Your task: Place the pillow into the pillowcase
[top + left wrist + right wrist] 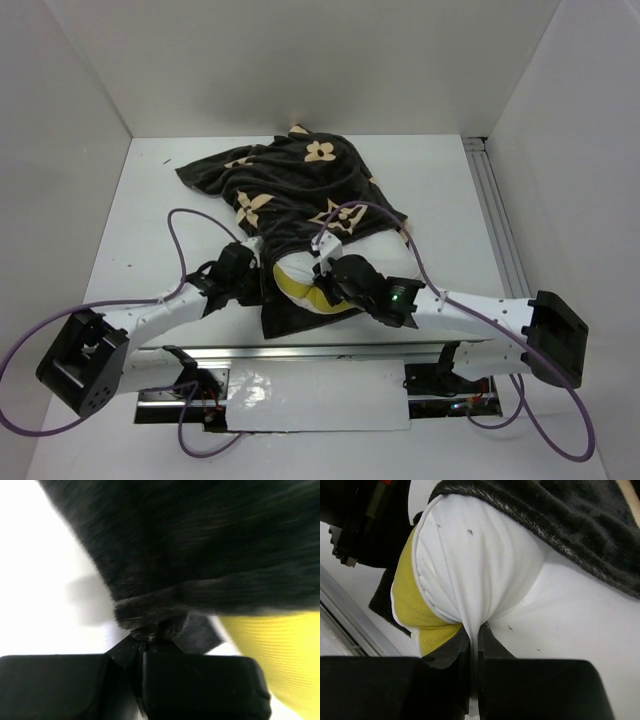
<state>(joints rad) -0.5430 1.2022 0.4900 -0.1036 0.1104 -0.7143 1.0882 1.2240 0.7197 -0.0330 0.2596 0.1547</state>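
- Partly inside the pillowcase (295, 185), the pillow (295, 270) stuck out of its near opening.
- Left gripper (145, 639) pinched the pillowcase's hem.
- Right gripper (476, 630) clamped the pillow's white fabric just outside the pillowcase.

A flat white table top (150, 190) has plain white walls (300, 60) behind it and at both sides. A long silver metal rail (497, 225) lies along its right edge. Another silver metal rail (300, 352) runs across the near edge, with a glossy white rectangular sheet (310, 398) just in front of it.
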